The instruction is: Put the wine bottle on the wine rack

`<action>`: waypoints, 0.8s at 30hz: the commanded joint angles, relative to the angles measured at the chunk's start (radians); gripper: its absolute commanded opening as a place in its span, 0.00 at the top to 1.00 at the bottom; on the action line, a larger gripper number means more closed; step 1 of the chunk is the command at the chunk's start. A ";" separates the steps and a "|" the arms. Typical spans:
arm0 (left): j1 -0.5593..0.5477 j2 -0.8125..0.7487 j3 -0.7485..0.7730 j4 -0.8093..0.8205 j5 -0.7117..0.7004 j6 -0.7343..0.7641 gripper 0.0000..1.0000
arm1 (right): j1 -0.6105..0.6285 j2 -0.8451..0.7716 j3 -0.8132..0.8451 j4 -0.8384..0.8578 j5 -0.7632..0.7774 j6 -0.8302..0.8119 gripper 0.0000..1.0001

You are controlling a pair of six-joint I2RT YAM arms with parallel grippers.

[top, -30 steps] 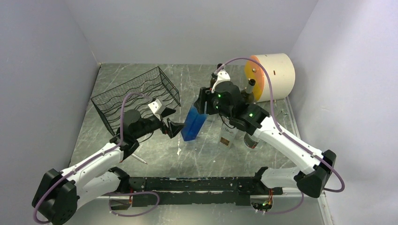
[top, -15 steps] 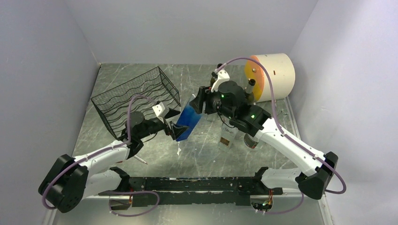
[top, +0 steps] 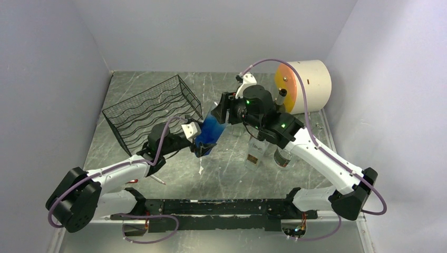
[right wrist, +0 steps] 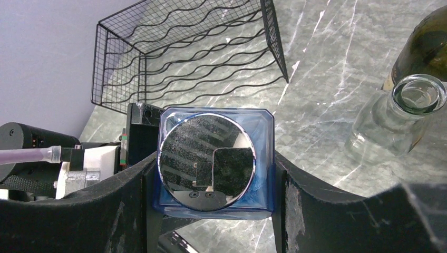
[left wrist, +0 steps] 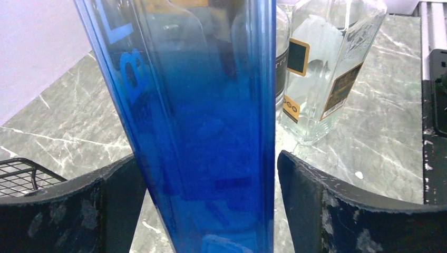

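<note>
Top view, read from left to right. The wine rack point(top: 150, 108) stands on the worktop point(top: 226, 176) beyond and to the left of the left gripper point(top: 199, 145), close beside it, with none of its wavy tiers holding a bottle. You see the left gripper at the lower body of the wine bottle point(top: 212, 130), a blue, flat-sided bottle that leans with its base toward this gripper and its top toward the right gripper point(top: 224, 113).

Left wrist view: the wine bottle point(left wrist: 205, 105) fills the space between the left gripper's point(left wrist: 206, 158) jaws. Each finger lies so close to a side wall that you cannot tell whether it presses. A clear labelled bottle point(left wrist: 332, 68) stands beyond it, to the right.

Right wrist view: the right gripper point(right wrist: 215, 163) is clamped on the shoulders of the wine bottle point(right wrist: 216, 195), one finger on each side, below the mirrored cap point(right wrist: 206, 161). The wine rack point(right wrist: 200, 47) lies past the gripper. An open clear neck point(right wrist: 416, 97) and a dark bottle point(right wrist: 427, 47) stand to its right.
</note>
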 commanded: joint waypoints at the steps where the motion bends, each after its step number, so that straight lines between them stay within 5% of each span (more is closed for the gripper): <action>1: -0.008 0.009 0.018 0.052 -0.027 0.050 0.08 | -0.001 -0.044 0.064 0.127 -0.015 0.059 0.75; 12: -0.008 -0.019 0.013 0.067 -0.029 0.057 0.27 | -0.001 -0.073 0.055 0.104 -0.067 0.053 0.68; 20: -0.009 0.015 0.025 0.058 -0.015 0.035 0.10 | -0.002 -0.101 0.042 0.131 -0.093 0.068 0.68; 24: -0.009 0.012 0.021 0.064 -0.015 0.033 0.20 | -0.002 -0.115 0.025 0.137 -0.103 0.079 0.68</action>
